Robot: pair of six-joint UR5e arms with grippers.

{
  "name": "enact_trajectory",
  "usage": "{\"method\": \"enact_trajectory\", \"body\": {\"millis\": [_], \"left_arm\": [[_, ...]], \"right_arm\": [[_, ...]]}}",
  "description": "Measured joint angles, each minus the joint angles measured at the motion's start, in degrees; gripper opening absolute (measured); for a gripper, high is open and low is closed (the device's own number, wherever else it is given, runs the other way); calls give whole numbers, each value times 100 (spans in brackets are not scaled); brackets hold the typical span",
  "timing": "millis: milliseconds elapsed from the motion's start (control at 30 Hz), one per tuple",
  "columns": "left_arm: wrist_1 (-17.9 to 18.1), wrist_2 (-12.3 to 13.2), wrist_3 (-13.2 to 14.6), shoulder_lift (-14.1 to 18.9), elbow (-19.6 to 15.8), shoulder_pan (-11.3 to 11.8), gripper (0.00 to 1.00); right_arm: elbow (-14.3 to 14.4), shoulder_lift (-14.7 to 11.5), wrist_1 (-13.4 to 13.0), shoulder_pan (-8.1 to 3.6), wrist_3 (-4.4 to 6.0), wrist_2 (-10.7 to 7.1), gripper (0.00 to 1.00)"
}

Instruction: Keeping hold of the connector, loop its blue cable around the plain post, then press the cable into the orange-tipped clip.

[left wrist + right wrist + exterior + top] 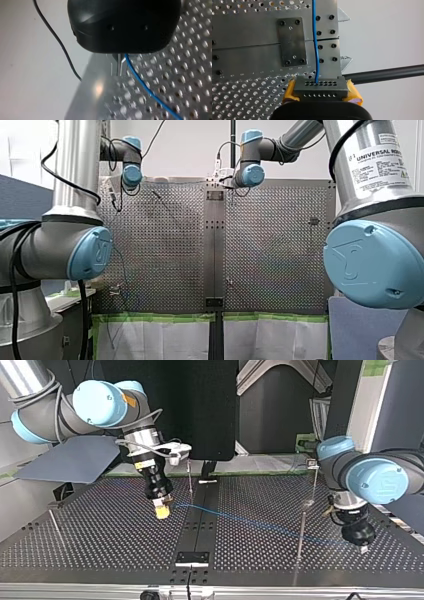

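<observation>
Our right gripper [321, 93] clamps its yellow pads [289, 91] on both sides of the dark connector [320, 85], over the perforated table [242, 100]. From the connector the blue cable [315, 45] runs straight ahead across the table to our left gripper [117, 67], whose metal fingers stand nearly together, the cable just beside them.
</observation>
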Motion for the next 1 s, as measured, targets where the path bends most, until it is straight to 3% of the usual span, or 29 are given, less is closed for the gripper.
{"method": "enact_trajectory", "body": {"millis": [267,667,1000], "left_arm": [[100,470,-100,-139,-7,336,8],[298,1173,-238,-197,-289,228,10],[283,1736,-248,-337,-317,153,10]], "right_arm": [[-6,74,-78,-2,1,2,8],[-5,415,-214,-3,1,90,8],[-2,696,-284,17,-32,180,8]]}}
